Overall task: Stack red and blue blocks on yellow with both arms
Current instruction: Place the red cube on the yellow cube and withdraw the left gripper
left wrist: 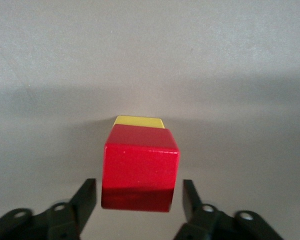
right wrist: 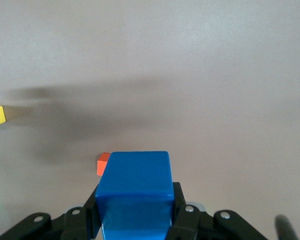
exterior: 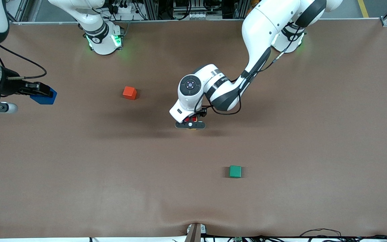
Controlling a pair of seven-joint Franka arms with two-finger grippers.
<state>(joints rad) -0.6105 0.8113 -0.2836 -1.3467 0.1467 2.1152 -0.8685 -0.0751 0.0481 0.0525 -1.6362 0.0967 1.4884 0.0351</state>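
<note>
I'm seeing the red block (left wrist: 140, 170) sitting on the yellow block (left wrist: 139, 121) mid-table, with the left gripper (left wrist: 140, 197) spread open around it, fingers not touching. My right gripper (right wrist: 135, 210) is clamping the blue block (right wrist: 135, 182) over the right arm's end of the table (exterior: 281, 151).

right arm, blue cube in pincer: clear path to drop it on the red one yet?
Probably not yet. The left pincer, open, sits around the red cube on the yellow cube, blocking the top. The right pincer holds the blue cube.
</note>
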